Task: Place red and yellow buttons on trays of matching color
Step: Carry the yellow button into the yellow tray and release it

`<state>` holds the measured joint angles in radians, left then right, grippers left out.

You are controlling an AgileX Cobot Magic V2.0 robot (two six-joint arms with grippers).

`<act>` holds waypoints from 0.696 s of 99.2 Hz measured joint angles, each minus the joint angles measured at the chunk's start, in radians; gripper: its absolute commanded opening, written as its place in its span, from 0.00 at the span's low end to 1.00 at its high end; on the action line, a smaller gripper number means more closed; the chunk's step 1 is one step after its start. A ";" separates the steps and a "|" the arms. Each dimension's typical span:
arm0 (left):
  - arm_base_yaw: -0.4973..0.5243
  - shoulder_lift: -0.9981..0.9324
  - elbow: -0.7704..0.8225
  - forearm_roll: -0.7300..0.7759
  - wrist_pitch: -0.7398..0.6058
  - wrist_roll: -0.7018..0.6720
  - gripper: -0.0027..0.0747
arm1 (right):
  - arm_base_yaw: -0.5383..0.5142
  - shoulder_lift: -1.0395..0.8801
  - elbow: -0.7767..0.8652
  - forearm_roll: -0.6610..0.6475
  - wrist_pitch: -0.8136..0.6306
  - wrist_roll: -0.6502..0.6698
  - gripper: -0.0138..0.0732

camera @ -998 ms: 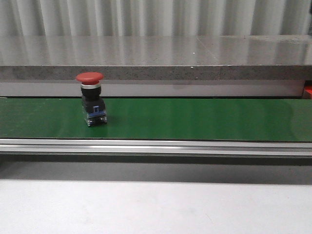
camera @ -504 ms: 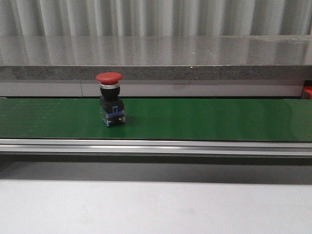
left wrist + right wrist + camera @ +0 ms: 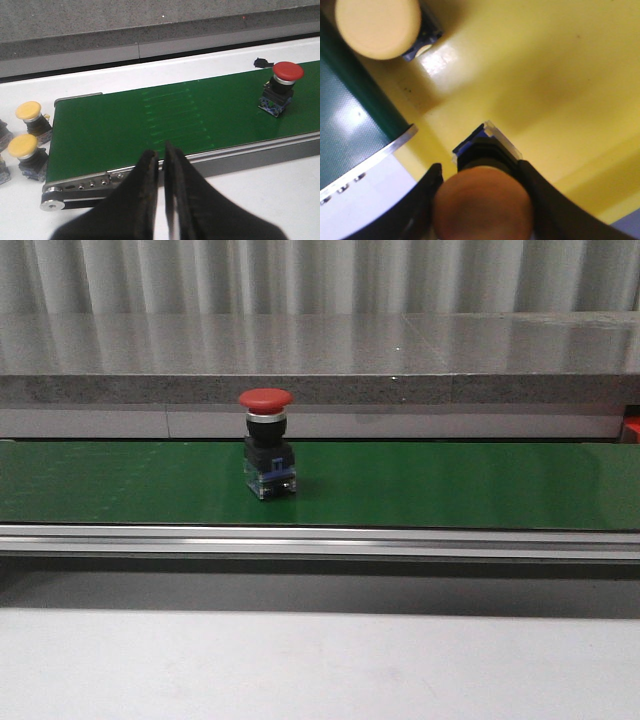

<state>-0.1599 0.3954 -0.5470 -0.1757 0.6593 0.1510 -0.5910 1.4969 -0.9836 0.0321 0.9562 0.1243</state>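
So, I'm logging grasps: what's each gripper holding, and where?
Right gripper clamps a yellow button around its cap and body; left gripper is shut, holding nothing.

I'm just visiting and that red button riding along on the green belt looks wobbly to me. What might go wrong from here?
1. The red button stands tall on a small base on the green belt; it might topple.
2. The left gripper sits shut, well away from it, so it could ride past unpicked.
3. The right gripper holds a yellow button over the yellow tray, beside another yellow button; they could bump.
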 measured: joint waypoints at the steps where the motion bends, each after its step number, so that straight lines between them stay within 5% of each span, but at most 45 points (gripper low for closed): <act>1: 0.000 0.000 0.000 0.000 0.000 0.000 0.03 | 0.000 0.000 0.004 0.000 -0.013 0.003 0.34; 32: 0.000 0.000 0.000 0.000 0.000 0.001 0.03 | 0.000 0.104 0.059 0.041 -0.205 0.046 0.37; 54: 0.000 0.000 0.000 0.000 0.000 0.001 0.03 | 0.000 0.116 0.059 0.045 -0.205 0.046 0.76; 69: 0.000 0.000 0.000 0.000 0.000 0.001 0.03 | -0.005 0.117 0.059 0.028 -0.203 0.046 0.80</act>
<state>-0.1599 0.3954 -0.5470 -0.1757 0.6593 0.1520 -0.5964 1.6140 -0.9243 0.0602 0.7528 0.1705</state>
